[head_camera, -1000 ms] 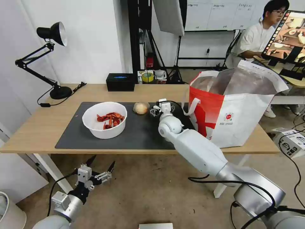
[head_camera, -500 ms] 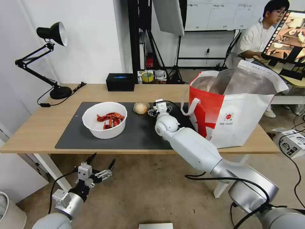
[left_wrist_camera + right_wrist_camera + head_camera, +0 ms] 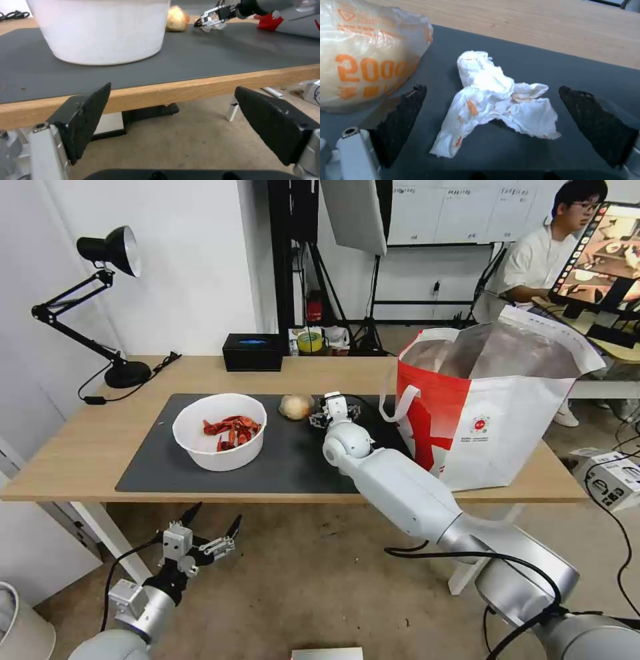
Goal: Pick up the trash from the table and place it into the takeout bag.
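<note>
A crumpled white tissue (image 3: 493, 105) with orange stains lies on the dark grey mat (image 3: 293, 467), between the open fingers of my right gripper (image 3: 491, 91). That gripper (image 3: 331, 410) is low over the mat. The beige ball (image 3: 295, 407) sits just to its left, wrapped in printed film (image 3: 366, 57). Farther left on the mat stands a white bowl (image 3: 220, 430) of red shells. The red-and-white takeout bag (image 3: 493, 400) stands open at the table's right end. My left gripper (image 3: 210, 530) hangs open below the table's front edge (image 3: 186, 88), holding nothing.
A black desk lamp (image 3: 110, 253) stands at the table's far left corner, its cord trailing on the wood. A small black box (image 3: 252, 351) sits at the back edge. The bag's white loop handle (image 3: 400, 403) hangs close to my right arm.
My right gripper has shifted slightly left over the mat, closer to the beige ball. The left arm has barely moved.
</note>
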`<state>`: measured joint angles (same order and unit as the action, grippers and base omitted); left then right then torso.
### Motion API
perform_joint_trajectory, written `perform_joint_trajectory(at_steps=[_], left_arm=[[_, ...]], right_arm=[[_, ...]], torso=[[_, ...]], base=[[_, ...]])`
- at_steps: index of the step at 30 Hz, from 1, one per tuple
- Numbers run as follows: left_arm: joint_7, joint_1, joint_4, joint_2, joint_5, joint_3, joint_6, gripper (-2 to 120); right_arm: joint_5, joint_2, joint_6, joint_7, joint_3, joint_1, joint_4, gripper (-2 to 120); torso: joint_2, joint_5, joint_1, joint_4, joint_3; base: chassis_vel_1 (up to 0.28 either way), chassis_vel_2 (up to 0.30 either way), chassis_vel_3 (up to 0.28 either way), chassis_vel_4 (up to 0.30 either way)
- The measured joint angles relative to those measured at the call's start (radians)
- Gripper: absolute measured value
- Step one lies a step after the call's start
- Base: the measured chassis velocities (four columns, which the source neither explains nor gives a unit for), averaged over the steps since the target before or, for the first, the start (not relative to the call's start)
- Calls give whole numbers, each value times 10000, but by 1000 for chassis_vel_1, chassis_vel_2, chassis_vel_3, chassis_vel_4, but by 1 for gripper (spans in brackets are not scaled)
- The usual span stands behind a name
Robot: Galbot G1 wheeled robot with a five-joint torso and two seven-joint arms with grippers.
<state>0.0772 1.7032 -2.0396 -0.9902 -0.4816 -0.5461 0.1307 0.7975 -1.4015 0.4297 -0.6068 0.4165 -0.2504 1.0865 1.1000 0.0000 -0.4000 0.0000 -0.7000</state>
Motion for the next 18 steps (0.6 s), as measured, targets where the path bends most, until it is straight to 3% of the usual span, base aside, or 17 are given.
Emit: perform_joint_trajectory(at_steps=[9, 13, 18], left_arm=[[-4, 70, -60, -41, 23, -29, 5, 100], [-4, 208, -56, -37, 179, -34, 19, 100], [-2, 236, -56, -64, 198, -43, 30, 100]], right_arm=[[177, -27, 0, 4, -30, 1, -74, 99], [224, -12, -2, -14, -46, -47, -92, 78], [230, 26, -10, -41, -63, -98, -60, 65]], torso=[[0, 0, 0, 0, 0], [0, 1, 0, 0, 0], [0, 1, 1, 1, 1]], base=[[0, 0, 0, 0], [0, 0, 0, 0], [0, 0, 0, 0]])
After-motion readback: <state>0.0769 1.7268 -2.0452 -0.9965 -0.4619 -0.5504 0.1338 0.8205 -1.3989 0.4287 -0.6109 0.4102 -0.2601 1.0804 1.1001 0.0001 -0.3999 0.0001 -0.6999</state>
